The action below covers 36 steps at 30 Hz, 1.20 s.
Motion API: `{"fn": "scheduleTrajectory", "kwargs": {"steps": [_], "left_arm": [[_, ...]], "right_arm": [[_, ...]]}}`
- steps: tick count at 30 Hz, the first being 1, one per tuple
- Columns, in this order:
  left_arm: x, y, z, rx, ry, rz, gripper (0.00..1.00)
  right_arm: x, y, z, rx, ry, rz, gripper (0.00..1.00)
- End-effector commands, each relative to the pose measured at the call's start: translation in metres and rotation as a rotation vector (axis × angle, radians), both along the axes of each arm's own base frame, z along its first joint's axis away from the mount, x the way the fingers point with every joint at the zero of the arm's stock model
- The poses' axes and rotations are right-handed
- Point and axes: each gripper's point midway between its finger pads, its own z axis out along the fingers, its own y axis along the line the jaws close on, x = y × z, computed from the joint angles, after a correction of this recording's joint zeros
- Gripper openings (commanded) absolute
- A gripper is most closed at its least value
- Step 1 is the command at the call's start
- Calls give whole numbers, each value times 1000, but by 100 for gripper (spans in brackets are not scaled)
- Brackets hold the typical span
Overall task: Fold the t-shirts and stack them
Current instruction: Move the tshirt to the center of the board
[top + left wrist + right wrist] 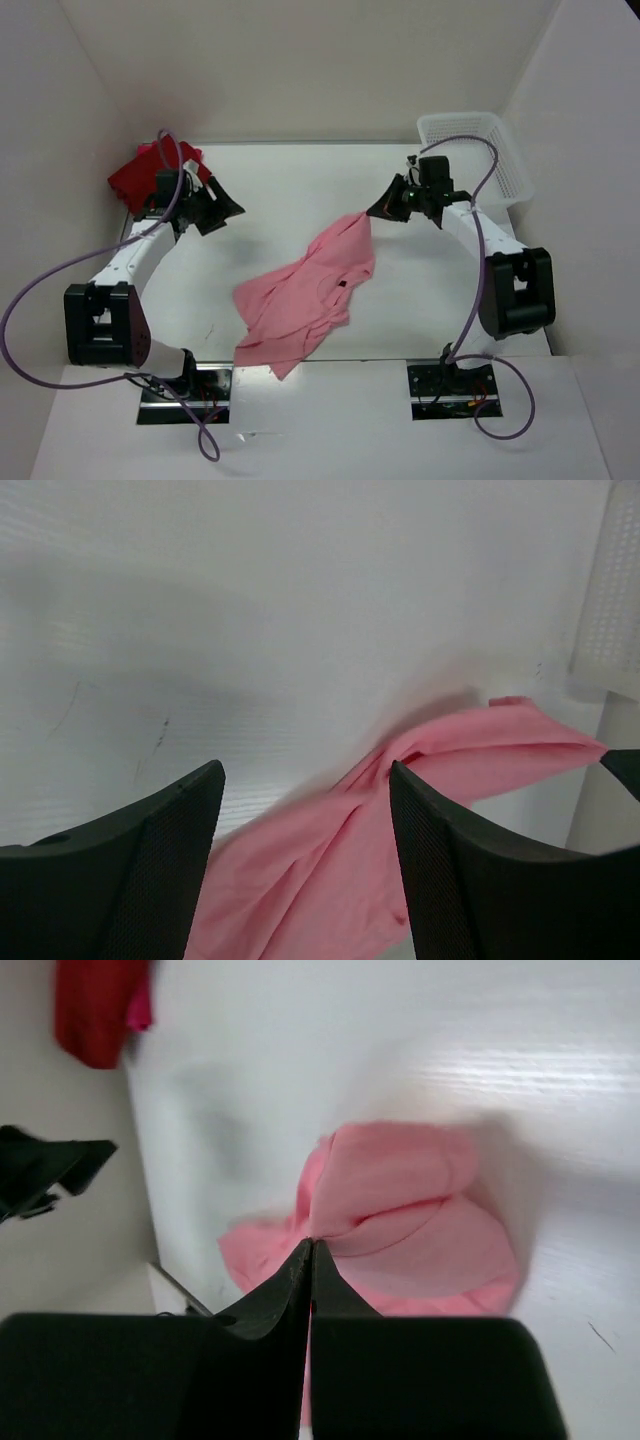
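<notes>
- Step in hand (my reading): spreading the light pink t-shirt [305, 290] ahead of folding; no fold shows yet.
- Right tool [312, 1250] is pinched tight on one edge of it. That edge is raised and the rest lies crumpled mid-tabletop [300, 180].
- Left tool [305, 780] gapes wide and empty, above bare surface.
- Next: left tool needs a second edge, then both draw the cloth flat.
- Red t-shirts [140, 180] are heaped in the far-left corner.

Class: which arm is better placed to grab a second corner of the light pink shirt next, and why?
Probably the left. The left arm's jaws are open and empty, while the right arm's jaws are shut on the far end of the light pink shirt, holding it up.
</notes>
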Motion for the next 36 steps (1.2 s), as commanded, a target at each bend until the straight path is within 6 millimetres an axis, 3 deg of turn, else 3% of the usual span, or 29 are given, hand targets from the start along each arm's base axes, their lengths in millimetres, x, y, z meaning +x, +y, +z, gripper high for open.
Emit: {"fn": "scheduleTrajectory", "kwargs": {"steps": [1, 7, 8, 9, 10, 11, 13, 14, 15, 16, 17, 18, 19, 20, 22, 23, 24, 25, 28, 30, 32, 36], "left_arm": [[-3, -15, -18, 122, 9, -83, 74], [-17, -50, -82, 104, 178, -259, 74], [-20, -57, -86, 92, 183, -275, 74], [-20, -61, -89, 93, 184, -286, 74], [-24, -61, -99, 93, 222, -287, 74], [-24, -62, -98, 117, 220, -301, 74], [-28, -51, -98, 178, 233, -275, 74], [-29, -40, -99, 231, 235, -233, 74], [-35, -35, -101, 250, 244, -219, 74], [-36, -32, -93, 262, 219, -205, 75], [-40, -30, -94, 264, 233, -194, 75], [-46, -31, -97, 256, 252, -204, 75], [-52, -33, -101, 236, 271, -209, 75], [-56, -37, -108, 214, 300, -213, 75], [-64, -46, -116, 177, 337, -241, 74], [-71, -48, -121, 174, 357, -246, 74], [-79, -47, -129, 176, 386, -247, 74], [-81, -55, -130, 155, 382, -263, 74], [-81, -68, -131, 113, 370, -284, 74], [-78, -72, -136, 103, 375, -277, 74], [-76, -73, -143, 98, 387, -269, 69], [-71, -75, -149, 87, 398, -253, 54]], "right_arm": [[19, -4, 33, -29, -145, -25, 1], [79, -6, 50, -89, -201, -65, 1], [96, -3, 80, -78, -261, -69, 1], [109, 1, 67, -79, -226, -58, 3], [114, 6, 71, -77, -231, -49, 8], [121, 4, 84, -88, -244, -71, 25], [119, 1, 96, -99, -271, -76, 37], [106, 3, 81, -115, -236, -58, 41], [97, 6, 80, -121, -231, -56, 45], [81, 3, 93, -125, -262, -51, 46], [61, 11, 65, -144, -202, -28, 47], [45, 15, 56, -150, -174, -10, 44], [28, 18, 57, -155, -171, 2, 39], [9, 23, 31, -176, -110, 26, 32], [-29, 53, 13, -203, -66, 105, 13], [-49, 62, 1, -210, -38, 135, 9], [-76, 89, -5, -201, -15, 200, 6], [-94, 100, -18, -207, 21, 237, 6], [-140, 137, -34, -217, 66, 339, 10], [-156, 152, -52, -255, 96, 376, 19], [-185, 171, -63, -271, 124, 450, 27], [-196, 177, -84, -323, 152, 406, 36]]}}
